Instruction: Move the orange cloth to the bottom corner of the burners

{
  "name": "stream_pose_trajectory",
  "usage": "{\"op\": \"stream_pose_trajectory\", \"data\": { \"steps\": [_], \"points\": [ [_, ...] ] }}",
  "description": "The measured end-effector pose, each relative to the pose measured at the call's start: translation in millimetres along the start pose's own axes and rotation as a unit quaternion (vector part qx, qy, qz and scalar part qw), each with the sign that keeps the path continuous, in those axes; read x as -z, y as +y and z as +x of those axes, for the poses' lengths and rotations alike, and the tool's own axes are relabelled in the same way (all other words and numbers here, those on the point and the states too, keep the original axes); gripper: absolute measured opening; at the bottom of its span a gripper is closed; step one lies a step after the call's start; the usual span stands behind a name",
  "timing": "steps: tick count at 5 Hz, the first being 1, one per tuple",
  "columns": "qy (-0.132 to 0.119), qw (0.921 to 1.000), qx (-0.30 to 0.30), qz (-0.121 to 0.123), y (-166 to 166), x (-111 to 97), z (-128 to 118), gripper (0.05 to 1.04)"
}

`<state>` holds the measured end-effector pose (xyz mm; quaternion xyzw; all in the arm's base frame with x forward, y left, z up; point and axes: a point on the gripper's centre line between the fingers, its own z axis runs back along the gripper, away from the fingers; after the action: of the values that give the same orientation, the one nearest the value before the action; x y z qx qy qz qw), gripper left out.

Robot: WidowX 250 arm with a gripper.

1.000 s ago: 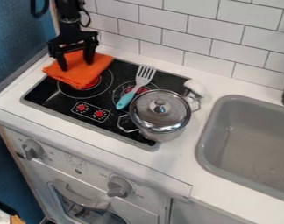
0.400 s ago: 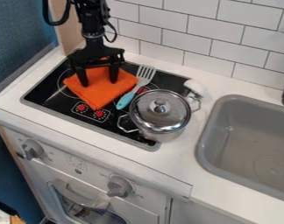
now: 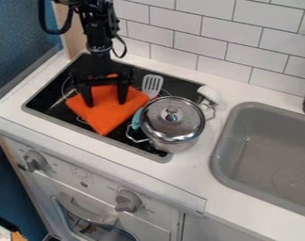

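the pincer [image 3: 105, 103] stood wide open, its two fingers down on the orange cloth [image 3: 105, 120], nothing pinched between them. the cloth lay on the black cooktop [image 3: 44, 101], near the spatula [image 3: 152, 84] and the lidded pot [image 3: 172, 122]

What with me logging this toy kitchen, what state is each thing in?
Orange cloth: folded, flat on the stovetop
Gripper: open, fingers down at the cloth
Pot: upright, lid on
Slotted spatula: lying down, partly hidden
Oven door: closed
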<state>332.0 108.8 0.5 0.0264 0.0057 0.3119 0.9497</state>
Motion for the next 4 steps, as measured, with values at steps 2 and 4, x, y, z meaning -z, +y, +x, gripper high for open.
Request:
{"op": "stream_pose_trajectory", "data": {
  "steps": [2, 4],
  "points": [
    [0.035, 0.9988, -0.024, 0.024, 10.9, 3.7, -15.6, 0.999],
    [0.038, 0.9975, -0.030, 0.052, 22.2, 1.4, -22.5, 0.999]
  ]
}}
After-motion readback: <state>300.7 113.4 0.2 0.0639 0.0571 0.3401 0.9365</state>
